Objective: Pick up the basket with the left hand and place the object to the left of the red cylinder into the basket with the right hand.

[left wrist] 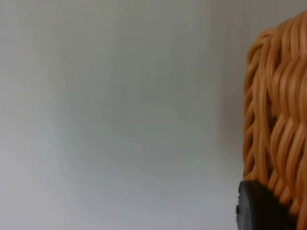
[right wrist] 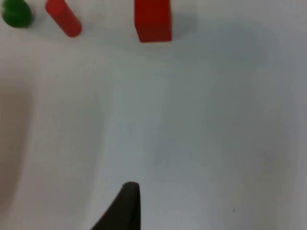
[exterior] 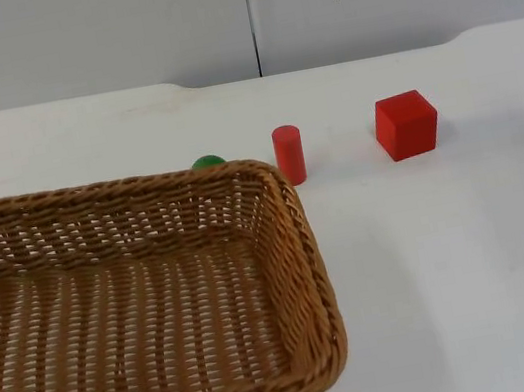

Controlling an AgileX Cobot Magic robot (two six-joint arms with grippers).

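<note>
The wicker basket (exterior: 130, 311) looms large in the top view, its far rim covering most of the green object (exterior: 207, 161) behind it. From the left wrist view, the weave of the basket wall (left wrist: 278, 120) sits right against the left gripper (left wrist: 261, 208), one black fingertip pressed beside it. It looks like a grip on the rim, though whether the fingers are clamped on it I cannot tell. The basket itself still rests on the bench.

Now the right side. The right gripper (right wrist: 125, 206) hangs above bare bench (exterior: 455, 253), well apart from the pieces, one dark fingertip showing; how wide its fingers stand I cannot tell. Ahead of it sit the green object (right wrist: 17, 13), the red cylinder (right wrist: 63, 18) just beside it, and the red cube (right wrist: 153, 20) further along.

The red cylinder (exterior: 289, 155) stands upright, the green piece to its left, the red cube (exterior: 406, 125) to its right. The green one is the target, untouched on the bench. Reach, grasp and drop into the basket all remain.
</note>
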